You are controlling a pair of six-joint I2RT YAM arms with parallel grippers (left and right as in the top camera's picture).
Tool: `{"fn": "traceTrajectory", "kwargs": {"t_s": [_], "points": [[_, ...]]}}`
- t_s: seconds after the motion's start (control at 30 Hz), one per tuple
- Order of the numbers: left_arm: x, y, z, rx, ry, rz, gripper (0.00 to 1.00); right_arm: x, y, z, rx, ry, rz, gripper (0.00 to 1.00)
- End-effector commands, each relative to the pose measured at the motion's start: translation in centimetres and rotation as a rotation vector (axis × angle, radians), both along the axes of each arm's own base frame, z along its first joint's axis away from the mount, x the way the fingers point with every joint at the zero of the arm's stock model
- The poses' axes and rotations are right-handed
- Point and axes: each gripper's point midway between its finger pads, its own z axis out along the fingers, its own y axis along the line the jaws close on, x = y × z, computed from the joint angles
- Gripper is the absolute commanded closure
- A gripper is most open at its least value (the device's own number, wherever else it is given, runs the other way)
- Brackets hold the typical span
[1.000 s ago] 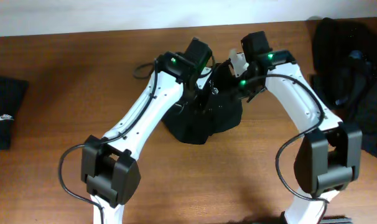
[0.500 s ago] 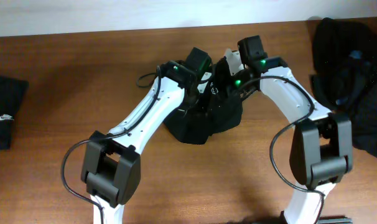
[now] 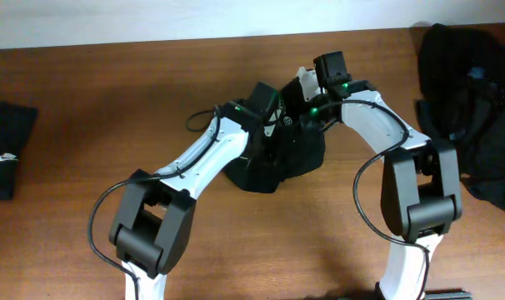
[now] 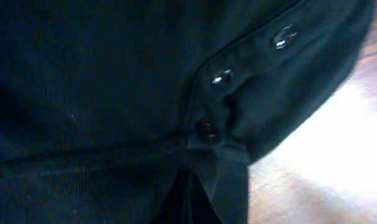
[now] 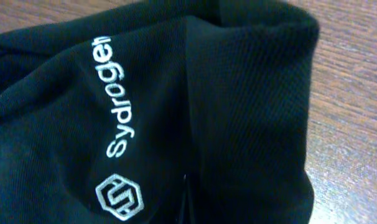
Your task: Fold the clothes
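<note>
Centrally, bunched black garment (image 3: 279,165) on wooden table (image 3: 111,100), left gripper (image 3: 272,127) and right gripper (image 3: 306,103) both clamped together on its fabric.

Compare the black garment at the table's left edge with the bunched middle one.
The left garment lies flat and folded; the middle garment is heaped. The left garment lies alone; the left arm and right arm meet over the middle garment. Both are black with white logos.

Black garment (image 3: 290,160) — centre of wooden table (image 3: 86,108)
</note>
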Motion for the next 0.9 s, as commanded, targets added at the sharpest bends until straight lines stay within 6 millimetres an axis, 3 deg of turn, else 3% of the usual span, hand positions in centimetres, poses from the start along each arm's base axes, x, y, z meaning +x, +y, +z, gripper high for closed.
{"fn": "traceTrajectory", "kwargs": {"t_s": [0.0,0.33,0.53,0.7,0.73,0.87], "points": [[0.9,1.6,-0.7,0.078,-0.055,0.020,0.99,0.2,0.2,-0.5,0.014,-0.003,0.000,0.96],[5.5,5.5,-4.3,0.102,-0.094,0.105,0.99,1.7,0.3,0.2,0.020,-0.069,-0.003,0.96],[8.0,7.5,-5.1,0.105,-0.147,0.079,0.99,2.0,-0.7,0.0,-0.033,-0.080,-0.032,0.95],[10.7,8.0,-4.4,0.092,-0.259,0.017,0.99,2.1,-0.7,0.1,-0.034,-0.084,-0.033,0.80],[11.5,8.0,-4.0,0.097,-0.297,0.002,0.99,2.1,-0.7,0.2,-0.030,-0.085,-0.032,0.73],[15.1,9.2,-1.0,0.174,-0.444,0.010,0.99,1.9,-0.6,0.8,-0.026,-0.087,-0.030,0.51]]}}
